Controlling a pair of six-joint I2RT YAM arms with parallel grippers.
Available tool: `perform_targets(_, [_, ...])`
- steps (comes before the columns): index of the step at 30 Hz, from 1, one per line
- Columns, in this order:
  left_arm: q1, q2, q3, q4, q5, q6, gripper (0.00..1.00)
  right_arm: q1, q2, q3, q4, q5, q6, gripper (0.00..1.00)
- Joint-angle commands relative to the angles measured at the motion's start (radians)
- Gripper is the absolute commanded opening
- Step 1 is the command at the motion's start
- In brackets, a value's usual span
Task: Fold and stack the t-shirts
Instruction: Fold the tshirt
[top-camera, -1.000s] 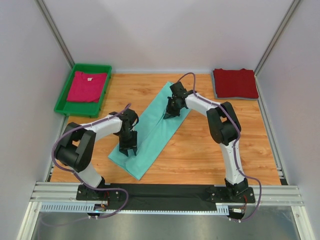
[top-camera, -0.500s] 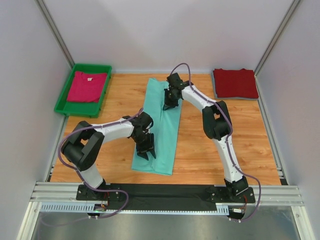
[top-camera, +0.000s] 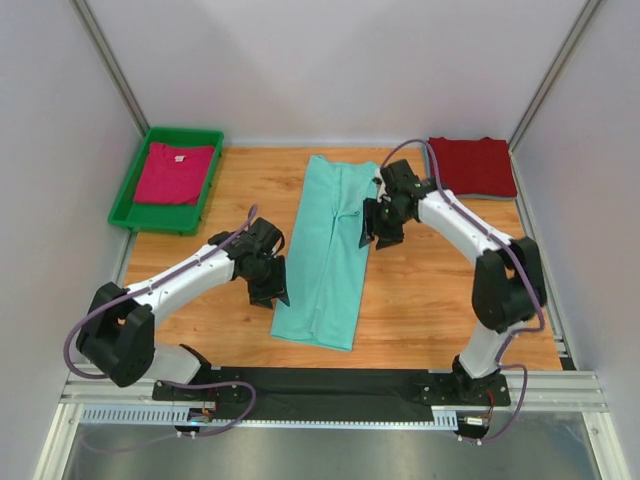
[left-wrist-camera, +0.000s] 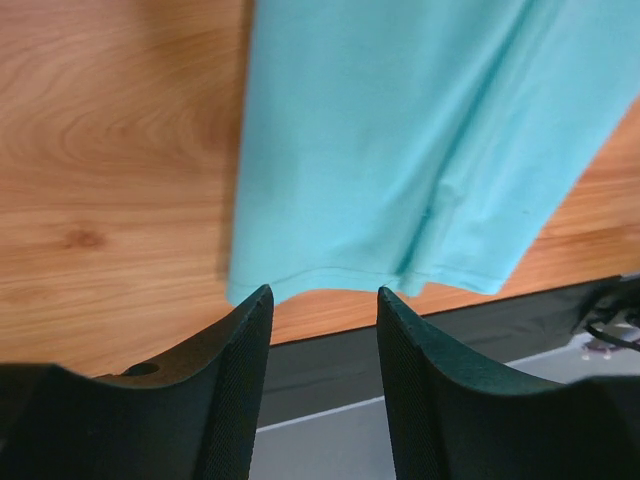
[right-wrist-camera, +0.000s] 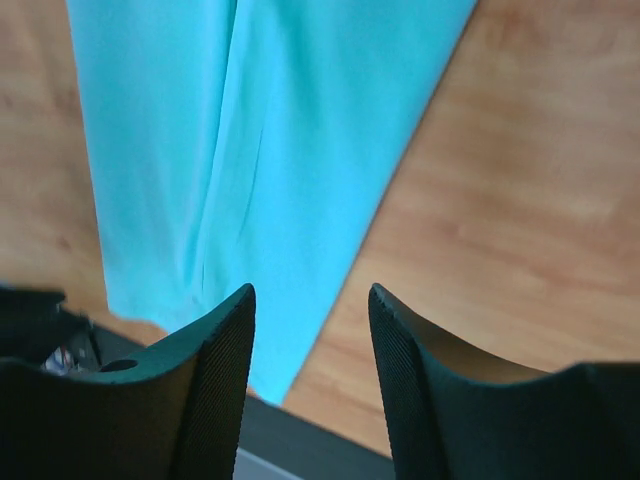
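Top external: we see left gripper (top-camera: 272, 296) and right gripper (top-camera: 371, 236), parted and empty, flanking teal shirt (top-camera: 330, 255); tray (top-camera: 128, 182), red shirt (top-camera: 470, 166) in far bench corners.

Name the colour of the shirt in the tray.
Magenta pink; the shirt shows best in the top view.

In both wrist views you see the mint-teal t-shirt (left-wrist-camera: 400, 150) cut off by the top edge; the right wrist view is slightly blurred.
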Motion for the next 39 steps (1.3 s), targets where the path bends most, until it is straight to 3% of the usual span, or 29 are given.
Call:
perform_targets(1, [0.013,0.044,-0.035,-0.028,-0.035,0.045,0.53,0.010,-0.180,-0.270,0.092,-0.168,0.056,0.51])
perform_targets(4, [0.014,0.088,-0.036,-0.014,-0.046,0.056,0.53,0.014,-0.316,-0.517,0.202,-0.301,0.152,0.53])
perform_targets(7, [0.017,0.122,-0.036,-0.011,-0.060,0.068,0.53,0.036,-0.439,-0.721,0.317,-0.332,0.232,0.54])
perform_targets(11, [0.017,0.137,-0.052,-0.013,-0.061,0.084,0.53,0.095,-0.473,-0.837,0.423,-0.368,0.289,0.55])
perform_targets(19, [0.017,0.151,-0.082,0.018,-0.042,0.116,0.52,0.210,-0.390,-0.943,0.563,-0.385,0.361,0.51])
perform_targets(35, [0.017,0.130,-0.151,0.055,-0.014,0.119,0.48,0.283,-0.284,-0.908,0.630,-0.385,0.421,0.48])
perform_targets(39, [0.017,0.134,-0.161,0.070,-0.003,0.122,0.44,0.286,-0.268,-0.912,0.635,-0.380,0.435,0.40])
